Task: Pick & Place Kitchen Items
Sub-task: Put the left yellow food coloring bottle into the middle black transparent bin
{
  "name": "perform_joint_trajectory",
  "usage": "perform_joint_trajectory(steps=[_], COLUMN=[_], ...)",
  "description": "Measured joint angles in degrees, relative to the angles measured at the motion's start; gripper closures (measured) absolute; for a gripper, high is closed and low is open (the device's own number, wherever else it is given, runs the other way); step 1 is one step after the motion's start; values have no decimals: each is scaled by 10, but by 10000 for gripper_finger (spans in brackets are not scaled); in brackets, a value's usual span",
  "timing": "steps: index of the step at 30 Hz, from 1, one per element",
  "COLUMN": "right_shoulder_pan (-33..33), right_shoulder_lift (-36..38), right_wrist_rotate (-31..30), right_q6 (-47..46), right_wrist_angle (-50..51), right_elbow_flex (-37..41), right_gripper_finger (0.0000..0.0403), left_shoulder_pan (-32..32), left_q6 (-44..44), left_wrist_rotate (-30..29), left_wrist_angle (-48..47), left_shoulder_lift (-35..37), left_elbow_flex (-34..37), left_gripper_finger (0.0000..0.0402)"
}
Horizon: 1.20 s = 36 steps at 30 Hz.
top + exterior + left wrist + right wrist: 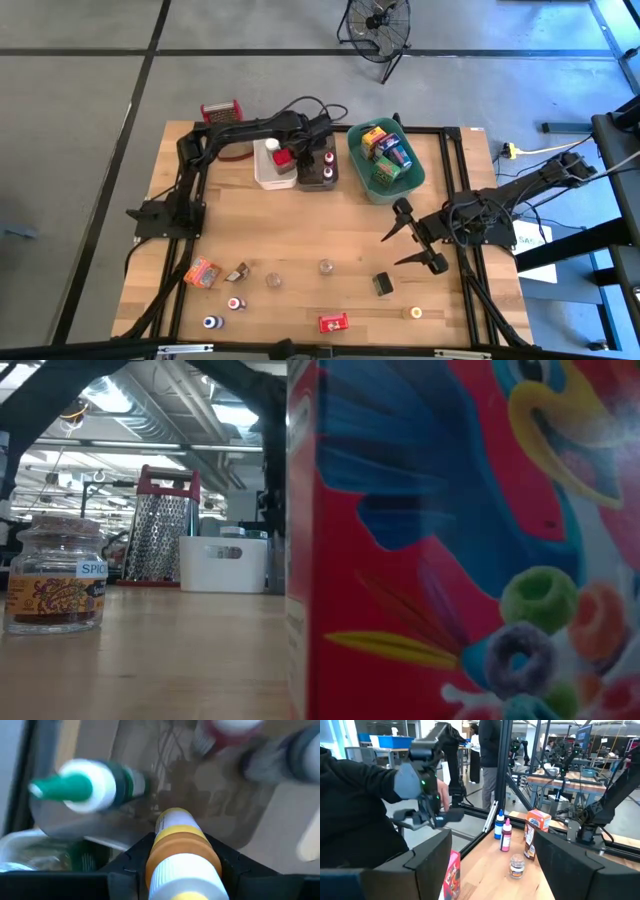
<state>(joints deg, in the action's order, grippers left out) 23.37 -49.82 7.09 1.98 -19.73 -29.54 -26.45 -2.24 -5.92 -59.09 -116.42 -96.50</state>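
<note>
My left gripper [316, 148] hangs over the brown bin [318, 172], shut on a small bottle [180, 855] with an orange band and a yellow end. In the left wrist view the bin below holds a green-tipped white bottle [85, 787], a white-capped red one [227, 732] and a dark one [295, 750]. My right gripper [410, 238] stands open above the table's right part, holding nothing. Loose kitchen items lie along the near part of the table: an orange box [203, 271], two jars [326, 266], a black box [383, 284] and a red box [333, 323]. My left gripper pinches the bottle's orange-banded body [181, 851] between its two fingers [135, 857]. The fingers come from above, pointing down, and lie along the bottle. Its yellow end [172, 820] sticks out past the fingertips toward the bin, and the bottle is lifted clear.
A white bin [270, 172] stands left of the brown one, and a teal bin [372, 182] with several packets stands right of it. A steel grater [222, 112] stands at the far left. In the low view a cereal box [460, 540] fills the foreground beside a spice jar [55, 575].
</note>
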Motion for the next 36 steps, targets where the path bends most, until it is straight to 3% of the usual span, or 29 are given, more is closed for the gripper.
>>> perform_joint_trajectory(steps=[8,36], right_shoulder_pan=[4,3], right_shoulder_lift=[0,0], right_wrist_rotate=[-9,-30], right_q6=[5,19], right_wrist_angle=[-3,-3], right_elbow_flex=[0,0], right_gripper_finger=[119,118], left_shoulder_pan=[-10,-15], left_q6=[-6,-6], left_wrist_rotate=[9,40], left_wrist_angle=[68,108], left_shoulder_lift=[0,0], left_elbow_flex=[54,68], left_gripper_finger=[267,238])
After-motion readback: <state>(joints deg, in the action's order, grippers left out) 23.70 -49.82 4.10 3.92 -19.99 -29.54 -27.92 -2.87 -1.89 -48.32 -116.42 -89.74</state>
